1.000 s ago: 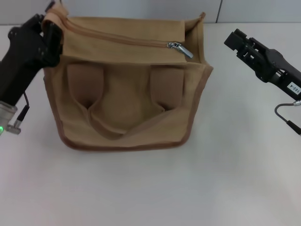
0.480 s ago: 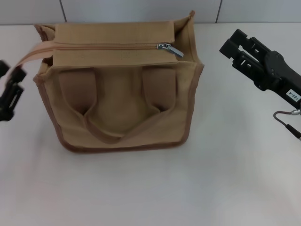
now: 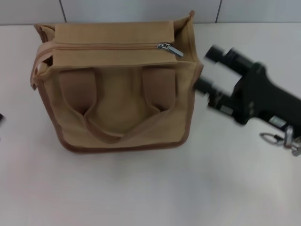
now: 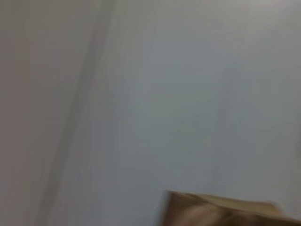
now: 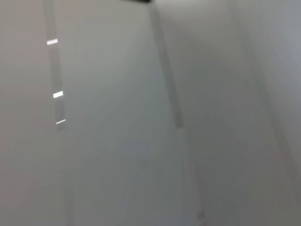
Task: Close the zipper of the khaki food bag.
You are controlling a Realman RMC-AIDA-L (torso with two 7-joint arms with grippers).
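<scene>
Hovering just beside the khaki food bag (image 3: 120, 84), the right hand (image 3: 207, 70) spreads wide, empty; the zipper (image 3: 113, 46) pull lies near its fingertips.

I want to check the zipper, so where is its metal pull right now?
In the head view the pull lies on top of the bag, near its far right corner, with the right gripper just beyond that side.

Bright, even light; right end effector (image 3: 209, 70) motion-blurred (wrist views soft).
</scene>
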